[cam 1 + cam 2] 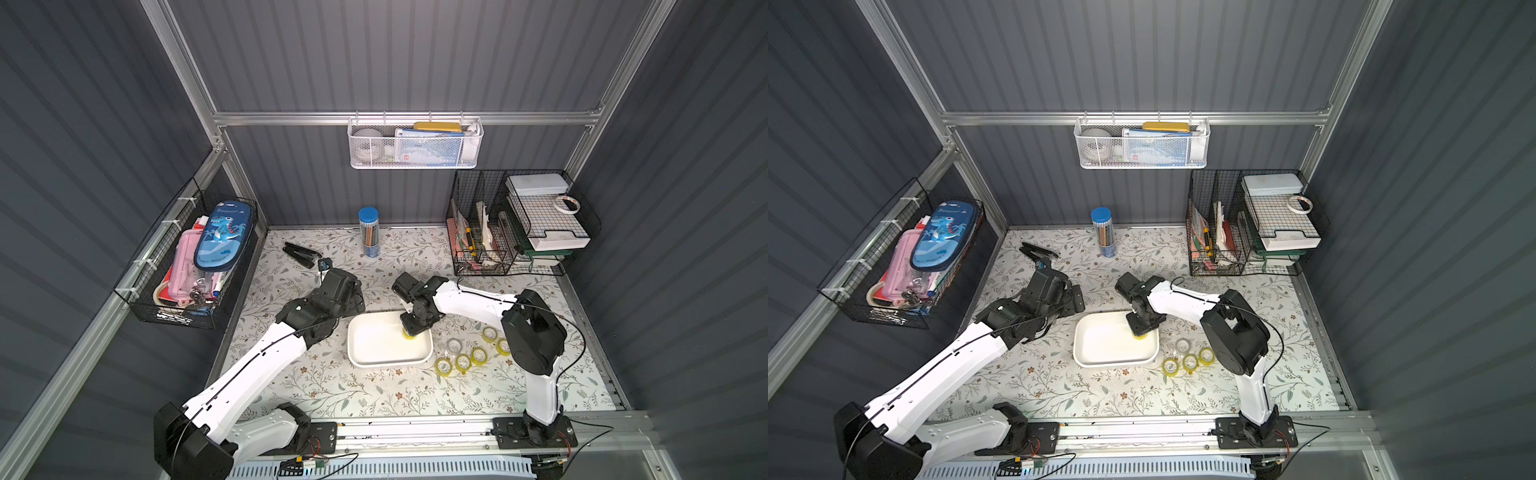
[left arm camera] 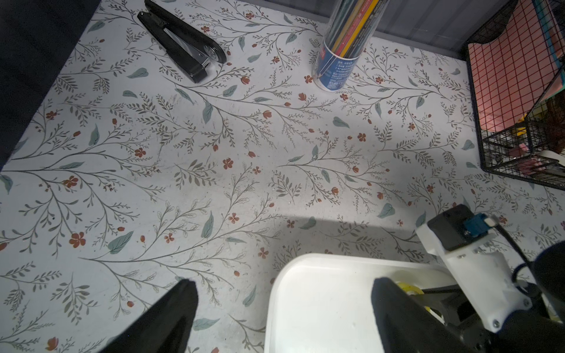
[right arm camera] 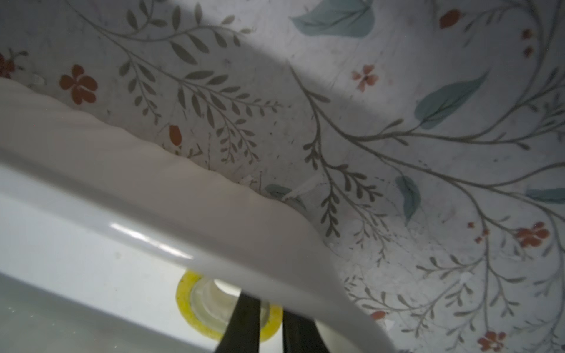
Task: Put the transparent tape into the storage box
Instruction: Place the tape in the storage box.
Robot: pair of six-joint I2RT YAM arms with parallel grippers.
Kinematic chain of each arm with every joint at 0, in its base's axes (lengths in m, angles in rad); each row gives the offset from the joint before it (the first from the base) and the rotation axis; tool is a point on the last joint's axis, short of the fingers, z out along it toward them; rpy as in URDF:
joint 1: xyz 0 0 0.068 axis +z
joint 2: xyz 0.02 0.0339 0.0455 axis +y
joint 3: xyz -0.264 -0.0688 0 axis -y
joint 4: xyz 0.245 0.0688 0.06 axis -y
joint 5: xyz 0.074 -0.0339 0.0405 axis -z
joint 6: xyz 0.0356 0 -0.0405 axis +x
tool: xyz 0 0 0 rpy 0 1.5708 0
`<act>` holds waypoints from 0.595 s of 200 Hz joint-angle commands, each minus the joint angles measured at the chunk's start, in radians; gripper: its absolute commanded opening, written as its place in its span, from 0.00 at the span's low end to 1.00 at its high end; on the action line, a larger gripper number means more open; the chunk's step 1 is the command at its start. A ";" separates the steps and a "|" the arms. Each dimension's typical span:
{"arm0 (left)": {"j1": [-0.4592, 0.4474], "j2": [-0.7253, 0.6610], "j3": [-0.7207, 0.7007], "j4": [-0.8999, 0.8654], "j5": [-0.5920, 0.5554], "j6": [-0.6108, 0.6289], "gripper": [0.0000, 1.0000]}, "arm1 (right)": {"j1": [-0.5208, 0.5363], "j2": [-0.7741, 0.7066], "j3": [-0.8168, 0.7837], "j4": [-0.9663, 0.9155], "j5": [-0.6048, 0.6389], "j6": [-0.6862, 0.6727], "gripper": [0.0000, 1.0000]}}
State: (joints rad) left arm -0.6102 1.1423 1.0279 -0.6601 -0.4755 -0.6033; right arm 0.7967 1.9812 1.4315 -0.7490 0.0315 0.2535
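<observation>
The storage box [image 1: 365, 345] [image 1: 1096, 340] is a shallow white tray in the middle of the floral table. My right gripper [image 3: 270, 318] points down into its far right corner. It is shut on a roll of transparent tape [image 1: 409, 334] [image 1: 1139, 335] [image 3: 189, 301] with a yellow edge: one finger sits inside the ring, the other outside. The box rim [image 3: 153, 214] hides part of the roll in the right wrist view. My left gripper [image 2: 286, 284] hangs open and empty over the box's far left corner [image 2: 293, 269]. Several more tape rolls [image 1: 462, 362] [image 1: 1190, 362] lie right of the box.
A black stapler [image 1: 301, 253] [image 2: 183, 42] and a clear tube of pencils [image 1: 369, 232] [image 2: 342, 55] stand near the back wall. Black wire racks [image 1: 519, 224] [image 2: 519, 107] fill the back right corner. A wire basket [image 1: 195, 262] hangs on the left wall and a white mesh basket [image 1: 415, 143] on the back rail.
</observation>
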 commanded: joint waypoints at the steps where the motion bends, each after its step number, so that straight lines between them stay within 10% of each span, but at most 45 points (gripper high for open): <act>1: -0.005 0.001 0.008 -0.018 -0.002 -0.009 0.94 | 0.006 0.020 -0.006 0.007 0.040 0.015 0.00; 119: -0.005 -0.002 -0.003 0.006 0.008 0.001 0.97 | 0.006 -0.003 0.028 -0.011 0.018 0.013 0.26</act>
State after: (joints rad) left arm -0.6102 1.1439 1.0279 -0.6586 -0.4717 -0.6029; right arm 0.7967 1.9865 1.4326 -0.7448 0.0486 0.2653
